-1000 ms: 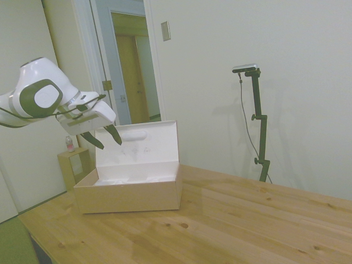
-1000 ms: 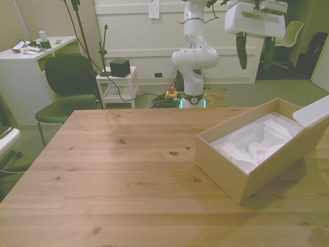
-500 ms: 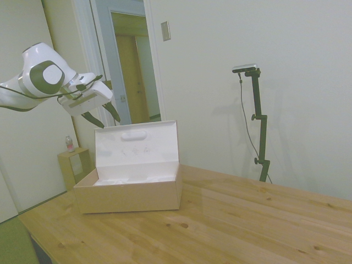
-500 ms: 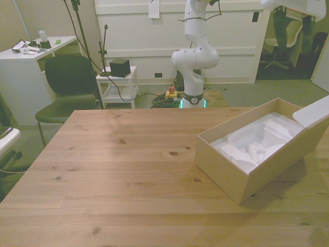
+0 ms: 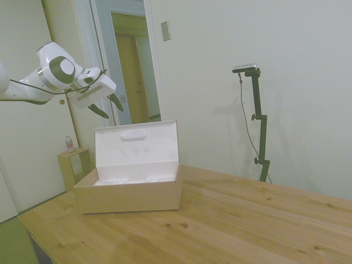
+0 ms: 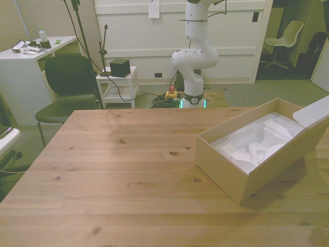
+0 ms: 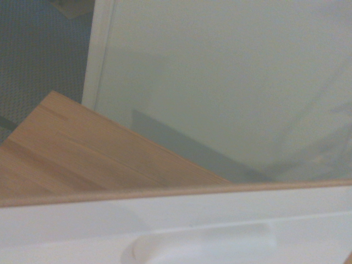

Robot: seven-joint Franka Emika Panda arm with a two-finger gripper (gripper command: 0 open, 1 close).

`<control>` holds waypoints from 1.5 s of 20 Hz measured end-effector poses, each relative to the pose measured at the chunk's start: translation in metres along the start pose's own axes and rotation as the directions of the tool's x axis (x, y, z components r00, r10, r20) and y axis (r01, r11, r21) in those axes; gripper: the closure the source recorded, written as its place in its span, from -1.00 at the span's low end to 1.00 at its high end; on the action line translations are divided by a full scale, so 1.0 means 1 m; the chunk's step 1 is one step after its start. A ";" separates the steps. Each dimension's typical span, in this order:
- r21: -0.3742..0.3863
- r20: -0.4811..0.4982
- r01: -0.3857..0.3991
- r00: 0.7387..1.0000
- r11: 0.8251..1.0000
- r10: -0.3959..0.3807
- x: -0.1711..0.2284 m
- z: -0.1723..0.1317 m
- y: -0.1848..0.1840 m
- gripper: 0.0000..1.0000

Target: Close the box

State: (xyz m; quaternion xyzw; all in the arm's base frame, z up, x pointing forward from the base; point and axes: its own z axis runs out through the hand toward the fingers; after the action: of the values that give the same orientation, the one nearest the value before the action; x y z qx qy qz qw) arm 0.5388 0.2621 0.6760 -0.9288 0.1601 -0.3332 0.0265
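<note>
Open box [image 5: 129, 181] on table [image 5: 231, 231], tool [image 5: 108, 106] above, spread.
Only wrist view shows lid's [image 7: 220, 225] oblong embossed slot [image 7: 198, 245] closely; cardboard tan, interior white.

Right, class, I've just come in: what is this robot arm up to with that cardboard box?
The box sits open on the wooden table, its white lid standing upright, so closing it is not yet done. In the side view the white arm's end effector hangs in the air above the lid's top edge, fingers apart, touching nothing. The wrist view looks down over that edge, showing the lid's oblong slot.
</note>
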 end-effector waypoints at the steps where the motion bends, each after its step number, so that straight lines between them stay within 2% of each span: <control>1: -0.003 0.000 0.005 1.000 1.000 -0.005 0.003 0.008 -0.005 -1.00; 11: -0.043 0.004 0.040 0.999 0.998 -0.040 0.026 0.071 -0.054 -1.00; 18: -0.105 0.034 0.043 0.999 0.993 -0.040 0.036 0.122 -0.060 -1.00; 23: -0.150 0.071 0.016 0.997 0.989 -0.005 0.042 0.139 -0.037 -1.00; 30: -0.242 0.158 -0.049 0.983 0.969 0.089 0.019 0.120 0.028 -1.00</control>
State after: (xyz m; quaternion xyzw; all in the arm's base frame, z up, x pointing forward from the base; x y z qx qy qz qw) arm 0.6203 0.2228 0.5904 -0.9438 0.2282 -0.2315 -0.0595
